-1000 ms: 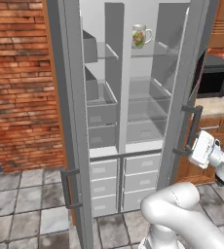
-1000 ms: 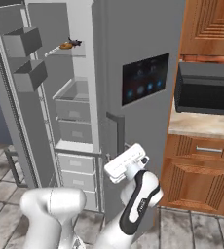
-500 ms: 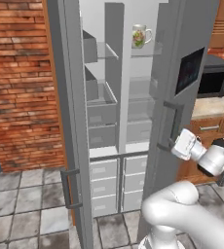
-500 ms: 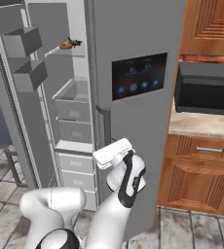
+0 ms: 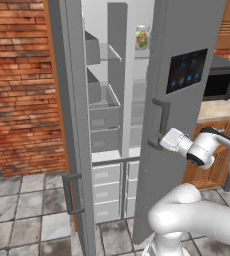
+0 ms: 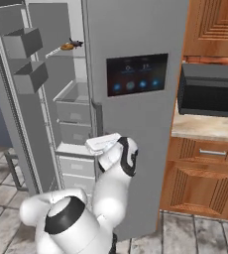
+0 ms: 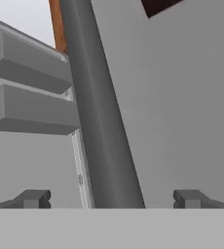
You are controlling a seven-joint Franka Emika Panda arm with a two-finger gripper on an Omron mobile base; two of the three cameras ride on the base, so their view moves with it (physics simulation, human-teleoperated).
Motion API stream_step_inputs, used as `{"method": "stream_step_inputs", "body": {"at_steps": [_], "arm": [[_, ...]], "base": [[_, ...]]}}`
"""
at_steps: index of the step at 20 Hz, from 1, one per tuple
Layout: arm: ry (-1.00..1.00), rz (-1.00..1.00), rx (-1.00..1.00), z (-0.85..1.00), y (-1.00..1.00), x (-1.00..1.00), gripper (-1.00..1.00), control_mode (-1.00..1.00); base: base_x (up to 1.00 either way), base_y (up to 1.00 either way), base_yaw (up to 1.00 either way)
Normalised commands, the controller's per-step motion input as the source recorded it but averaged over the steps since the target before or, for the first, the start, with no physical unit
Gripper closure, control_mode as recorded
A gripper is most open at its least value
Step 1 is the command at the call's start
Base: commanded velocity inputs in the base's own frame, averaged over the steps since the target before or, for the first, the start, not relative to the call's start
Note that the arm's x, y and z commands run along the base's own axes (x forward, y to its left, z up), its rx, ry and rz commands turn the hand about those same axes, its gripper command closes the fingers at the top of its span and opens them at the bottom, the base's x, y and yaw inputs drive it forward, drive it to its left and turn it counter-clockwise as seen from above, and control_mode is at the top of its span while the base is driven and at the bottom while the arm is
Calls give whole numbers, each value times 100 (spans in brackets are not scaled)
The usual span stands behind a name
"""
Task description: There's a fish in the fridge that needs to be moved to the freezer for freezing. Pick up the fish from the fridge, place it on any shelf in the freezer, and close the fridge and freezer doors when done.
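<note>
The fridge is the wider half of a tall grey side-by-side unit; its door, with a dark touch panel on the front and a vertical grey handle near its edge, stands partly swung across the opening. A mug sits on an upper glass shelf inside. The freezer is the narrower half, with grey bins and white drawers below; its door is wide open, two grey bins on its inner face. The fish, small and orange-brown with a dark tail, lies on the freezer's upper shelf set back from its front edge.
</note>
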Motion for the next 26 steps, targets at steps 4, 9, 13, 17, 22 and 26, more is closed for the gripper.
{"method": "stream_step_inputs", "body": {"at_steps": [4,9,13,17,22,26], "arm": [[0,0,0,0,18,55,-100,-100],[0,0,0,0,12,65,-100,-100],[0,0,0,0,3,63,-100,-100],[0,0,0,0,0,57,-100,-100],[0,0,0,0,0,48,-100,-100],[0,0,0,0,0,54,-100,-100]], "base": [[0,0,0],[0,0,0],[0,0,0],[0,0,0],[0,0,0],[0,0,0]]}}
